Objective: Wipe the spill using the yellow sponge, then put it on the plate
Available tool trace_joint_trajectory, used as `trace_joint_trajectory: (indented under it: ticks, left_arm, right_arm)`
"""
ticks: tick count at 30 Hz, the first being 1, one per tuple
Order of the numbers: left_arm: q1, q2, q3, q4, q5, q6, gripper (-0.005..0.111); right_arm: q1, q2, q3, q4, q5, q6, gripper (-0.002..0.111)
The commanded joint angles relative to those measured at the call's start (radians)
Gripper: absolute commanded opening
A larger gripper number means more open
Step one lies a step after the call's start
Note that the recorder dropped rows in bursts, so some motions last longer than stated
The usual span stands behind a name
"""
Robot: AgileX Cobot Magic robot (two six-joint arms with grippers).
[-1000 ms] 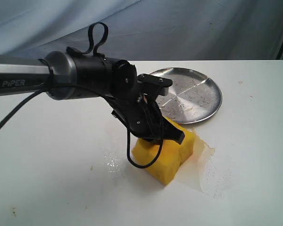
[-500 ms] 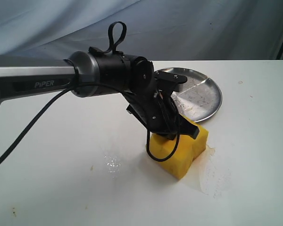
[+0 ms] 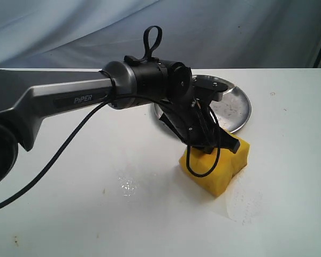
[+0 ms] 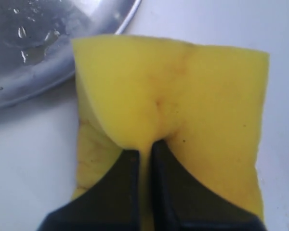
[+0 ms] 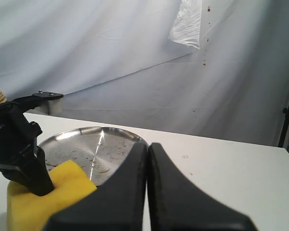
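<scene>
The yellow sponge (image 3: 220,170) sits on the white table just in front of the plate (image 3: 236,110), pinched into a fold by my left gripper (image 3: 223,146), which is shut on its top. In the left wrist view the black fingers (image 4: 130,168) squeeze a ridge of the sponge (image 4: 192,91), with the plate's rim (image 4: 43,82) beside it. A faint pale wet trace of the spill (image 3: 243,199) shows by the sponge's right side. My right gripper (image 5: 148,147) is shut on nothing, above the table near the plate (image 5: 82,144) and the sponge (image 5: 62,185).
A small patch of clear droplets (image 3: 127,187) glistens left of the sponge. A grey cloth backdrop (image 3: 230,32) hangs behind the table. The left arm's cable (image 3: 200,163) loops over the sponge. Small brown specks (image 3: 103,190) dot the table's front.
My left gripper has dragged the sponge to the right across the spill, toward the plate's front edge. The orange puddle has shrunk to a faint wet trace.
</scene>
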Motion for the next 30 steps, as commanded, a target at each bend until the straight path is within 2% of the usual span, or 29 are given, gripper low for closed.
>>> trace_joint_trajectory:
  ticks: [1,14,30]
  left_arm:
    - [-0.024,0.012,-0.004,-0.001,0.015,0.031,0.000]
    - [-0.080,0.012,-0.004,-0.008,0.088,0.070,0.000]
    - [-0.138,0.002,-0.002,0.005,0.251,0.096,0.000]
  right_arm:
    - [-0.008,-0.002,0.004,-0.007,-0.003,0.000,0.000]
    - [-0.008,-0.002,0.004,-0.007,-0.003,0.000,0.000]
    - [-0.008,-0.002,0.004,-0.007,-0.003,0.000,0.000]
